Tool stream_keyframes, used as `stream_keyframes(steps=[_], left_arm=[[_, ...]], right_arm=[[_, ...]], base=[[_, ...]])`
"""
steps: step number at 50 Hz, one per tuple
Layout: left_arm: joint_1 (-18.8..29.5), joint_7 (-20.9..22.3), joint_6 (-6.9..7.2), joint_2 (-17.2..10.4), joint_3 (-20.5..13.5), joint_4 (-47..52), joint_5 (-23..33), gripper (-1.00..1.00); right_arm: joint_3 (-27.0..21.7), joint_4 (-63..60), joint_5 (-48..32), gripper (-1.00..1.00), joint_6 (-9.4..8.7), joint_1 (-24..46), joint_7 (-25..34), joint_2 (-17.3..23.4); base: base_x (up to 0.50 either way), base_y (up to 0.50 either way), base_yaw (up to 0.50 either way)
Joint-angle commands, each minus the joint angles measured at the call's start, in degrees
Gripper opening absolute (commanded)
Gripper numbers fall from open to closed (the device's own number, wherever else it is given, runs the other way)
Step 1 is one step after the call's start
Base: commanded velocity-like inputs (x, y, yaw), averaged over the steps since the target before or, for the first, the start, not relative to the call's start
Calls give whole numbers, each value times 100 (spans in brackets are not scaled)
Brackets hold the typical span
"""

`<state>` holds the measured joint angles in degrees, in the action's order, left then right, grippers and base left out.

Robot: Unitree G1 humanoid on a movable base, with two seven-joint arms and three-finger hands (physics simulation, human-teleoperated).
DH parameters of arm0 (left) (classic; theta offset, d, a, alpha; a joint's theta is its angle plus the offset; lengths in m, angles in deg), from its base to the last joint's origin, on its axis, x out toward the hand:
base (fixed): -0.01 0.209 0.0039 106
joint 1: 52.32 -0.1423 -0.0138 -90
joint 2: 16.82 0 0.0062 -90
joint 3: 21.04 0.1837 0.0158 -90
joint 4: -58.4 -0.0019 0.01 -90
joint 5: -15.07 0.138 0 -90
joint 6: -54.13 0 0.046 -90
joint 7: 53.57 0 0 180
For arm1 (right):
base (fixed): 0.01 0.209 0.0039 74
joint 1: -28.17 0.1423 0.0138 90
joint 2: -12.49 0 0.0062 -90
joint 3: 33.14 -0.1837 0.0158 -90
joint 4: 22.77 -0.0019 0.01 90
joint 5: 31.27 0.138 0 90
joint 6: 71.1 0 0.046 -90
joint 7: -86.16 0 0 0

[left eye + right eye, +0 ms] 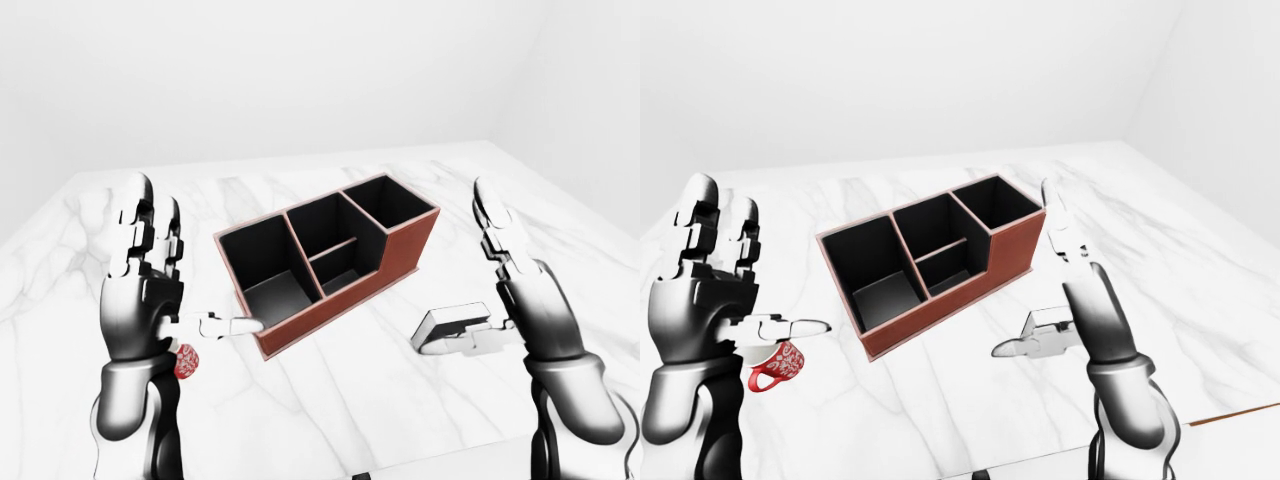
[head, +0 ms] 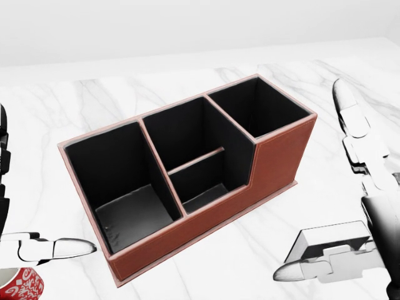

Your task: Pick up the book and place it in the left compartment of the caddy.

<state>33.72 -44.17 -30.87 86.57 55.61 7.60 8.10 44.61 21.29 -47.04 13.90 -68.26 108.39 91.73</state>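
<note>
The book (image 2: 330, 242) stands on its edge on the white marble surface (image 1: 330, 390), right of the brown caddy (image 2: 187, 169), its long side running left to right in the head view. The right robot hand (image 1: 500, 300) stands open beside it, thumb across its near edge, fingers upright and spread. The left robot hand (image 1: 150, 285) is raised, open wide and empty, above a red mug (image 1: 778, 365).

Head view: angled steeply down, close on the caddy (image 2: 187, 181) and marble table (image 2: 125, 94). Eye views: pulled farther back, looking over both arms, taking in table edge and wall. Same caddy shared across all three, shifted sideways between eyes. Exact camera heights perhaps similar; hard to tell.
</note>
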Motion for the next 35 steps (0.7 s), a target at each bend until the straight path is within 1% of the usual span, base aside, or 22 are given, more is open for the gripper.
stream_keyframes(steps=[1, 5, 6, 7, 10, 11, 13, 15, 16, 19, 21, 22, 25, 28, 29, 30, 33, 34, 35], left_arm=[[113, 6, 0, -94, -198, -152, -212, 100], [160, 1, 0, -124, -246, -241, -273, 100], [167, -4, 0, -131, -249, -254, -276, 100], [171, -6, 0, -136, -253, -263, -288, 100], [180, -5, 0, -147, -262, -307, -304, 100], [196, -7, 0, -156, -276, -337, -319, 100], [202, -12, 0, -166, -283, -344, -332, 100], [212, -19, 0, -173, -288, -360, -339, 100], [213, -20, 0, -178, -300, -360, -348, 100], [225, -27, 0, -196, -340, -355, -377, 100], [237, -35, 0, -211, -384, -355, -405, 100], [242, -36, 0, -217, -399, -363, -417, 100], [252, -44, 0, -233, -436, -375, -441, 100], [297, -64, 0, -264, -488, -416, -490, 100], [305, -69, 0, -272, -499, -430, -499, 100], [310, -72, 0, -277, -507, -455, -507, 100], [294, -76, 0, -280, -512, -457, -512, 100], [296, -79, 0, -283, -525, -454, -530, 100], [303, -85, 0, -289, -534, -461, -532, 100]], right_arm=[[-348, -27, -1683, 100, 0, -24, 1257, 143], [-159, 232, -2477, 100, 0, 126, 1579, 237], [-176, 264, -2610, 100, 0, 152, 1647, 240], [-222, 310, -2819, 100, 0, 172, 1777, 359], [-340, 479, -3259, 100, 0, 372, 1777, 442], [-320, 654, -3498, 100, 0, 501, 1777, 529], [-405, 714, -3677, 100, 0, 520, 1777, 583], [-415, 825, -3936, 100, 0, 573, 1777, 626], [-374, 924, -4197, 100, 0, 672, 1777, 701], [-480, 1020, -4416, 100, 0, 784, 1777, 776], [-600, 1043, -4386, 100, 0, 833, 1777, 887], [-609, 1129, -4491, 100, 7, 908, 1777, 944], [-653, 1261, -4554, 100, 63, 1052, 1777, 1027], [-534, 1645, -4813, 100, 186, 1174, 1777, 1101], [-478, 1774, -4877, 100, 202, 1210, 1777, 1077], [-386, 1936, -5008, 100, 267, 1248, 1777, 1092], [-278, 2135, -5174, 100, 332, 1300, 1777, 1073], [-212, 2195, -5283, 100, 402, 1276, 1777, 1081], [-139, 2270, -5400, 100, 523, 1233, 1777, 1085]], base=[[0, 0, 0], [0, 0, 0], [0, 0, 0], [0, 0, 0], [0, 0, 0], [0, 0, 0], [0, 0, 0], [0, 0, 0], [0, 0, 0], [0, 0, 0], [0, 0, 0], [0, 0, 0], [0, 0, 0], [0, 0, 0], [0, 0, 0], [0, 0, 0], [0, 0, 0], [0, 0, 0], [0, 0, 0]])
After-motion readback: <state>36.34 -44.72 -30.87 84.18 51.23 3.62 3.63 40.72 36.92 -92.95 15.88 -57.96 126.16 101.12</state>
